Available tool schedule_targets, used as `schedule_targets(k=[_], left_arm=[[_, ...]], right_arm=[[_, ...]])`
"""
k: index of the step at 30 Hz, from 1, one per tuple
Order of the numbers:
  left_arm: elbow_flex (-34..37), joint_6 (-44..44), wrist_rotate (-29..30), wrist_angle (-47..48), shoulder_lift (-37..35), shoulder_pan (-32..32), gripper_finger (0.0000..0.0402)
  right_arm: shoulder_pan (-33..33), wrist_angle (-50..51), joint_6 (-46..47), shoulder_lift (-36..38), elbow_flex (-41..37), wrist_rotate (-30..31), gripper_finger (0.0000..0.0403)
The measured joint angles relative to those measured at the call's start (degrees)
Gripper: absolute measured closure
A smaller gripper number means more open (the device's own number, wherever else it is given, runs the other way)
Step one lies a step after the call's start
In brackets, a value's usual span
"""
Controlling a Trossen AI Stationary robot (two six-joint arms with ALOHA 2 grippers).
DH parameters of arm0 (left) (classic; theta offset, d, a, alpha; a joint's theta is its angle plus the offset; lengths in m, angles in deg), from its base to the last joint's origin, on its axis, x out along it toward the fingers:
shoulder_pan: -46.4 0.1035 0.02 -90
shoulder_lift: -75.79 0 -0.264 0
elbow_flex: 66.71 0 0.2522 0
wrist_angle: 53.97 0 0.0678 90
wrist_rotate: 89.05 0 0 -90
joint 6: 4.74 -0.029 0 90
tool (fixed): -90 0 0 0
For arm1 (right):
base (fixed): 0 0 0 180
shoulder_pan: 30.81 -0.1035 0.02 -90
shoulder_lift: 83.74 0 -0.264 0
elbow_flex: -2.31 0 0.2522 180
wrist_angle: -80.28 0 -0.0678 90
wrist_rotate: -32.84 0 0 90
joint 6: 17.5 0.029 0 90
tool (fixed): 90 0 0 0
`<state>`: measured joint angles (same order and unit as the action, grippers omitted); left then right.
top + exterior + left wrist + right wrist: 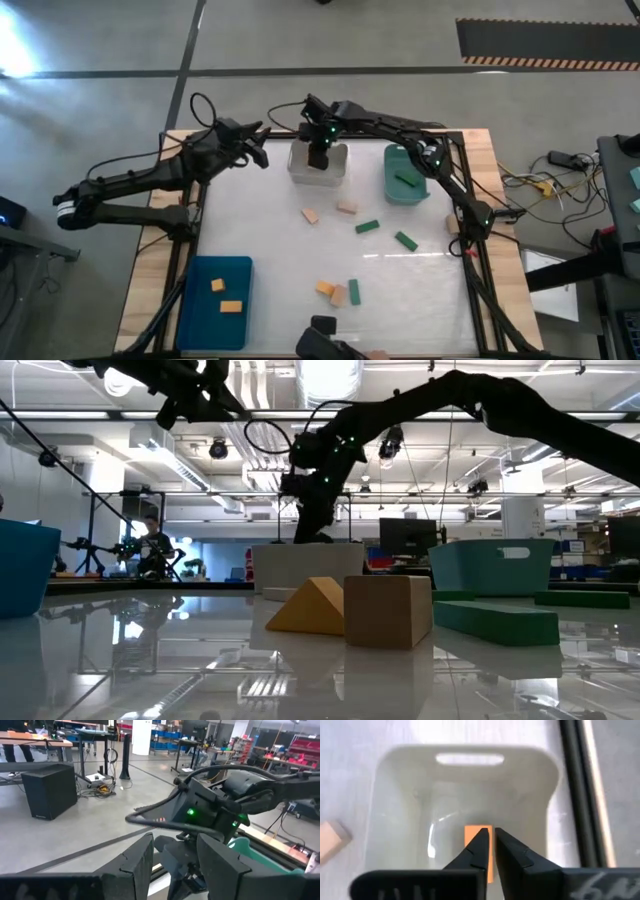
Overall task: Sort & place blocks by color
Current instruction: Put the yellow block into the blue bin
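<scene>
Hanging over the clear bin (465, 795), the right claw (488, 851) is pressed together, empty

Three bins on the table (250, 215) — two (318, 165) (405, 176) side by side at the far edge, one (215, 300) at the near-left corner — blocks (340, 292) scattered between.

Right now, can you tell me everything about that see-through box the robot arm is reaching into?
The clear bin is a pale, see-through plastic tub with rounded corners and a slot handle cut near its rim. It stands upright on the table's far side, left of the green bin. One orange block lies on its floor. The right gripper hangs inside it, fingers shut just above that block.
</scene>
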<state>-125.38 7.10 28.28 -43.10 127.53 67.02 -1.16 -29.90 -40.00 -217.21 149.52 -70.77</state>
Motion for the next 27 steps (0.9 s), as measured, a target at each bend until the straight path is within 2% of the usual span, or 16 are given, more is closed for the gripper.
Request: schedule_targets(k=[7, 11, 14, 20, 24, 27], left_arm=[[-0.19, 1.53, -0.04, 0.1, -0.27, -0.04, 0.0265], [-0.19, 2.86, -0.34, 0.37, -0.26, -0.19, 0.0265], [-0.19, 2.86, -0.49, 0.37, -0.23, -0.39, 0.0265], [-0.19, 2.86, -0.63, 0.37, -0.23, -0.37, 0.0265], [-0.17, 2.84, -0.63, 0.35, -0.23, -0.37, 0.0265], [-0.17, 2.71, -0.61, 0.35, -0.17, -0.37, 0.0265]], right_arm=[[0.03, 0.75, 0.0, 1.01, 1.23, -2.24, 0.0395], [0.13, 1.18, -0.04, 1.01, 0.8, -5.12, 0.0379], [0.11, 0.34, -0.67, 1.01, 0.04, -5.48, 0.035], [0.11, -1.4, -1.18, 1.01, -4.55, -5.28, 0.0264], [0.11, -3.81, -2.37, 1.0, -9.18, -0.42, 0.0213], [0.13, -7.08, -2.51, 0.98, -12.32, 0.75, 0.0191]])
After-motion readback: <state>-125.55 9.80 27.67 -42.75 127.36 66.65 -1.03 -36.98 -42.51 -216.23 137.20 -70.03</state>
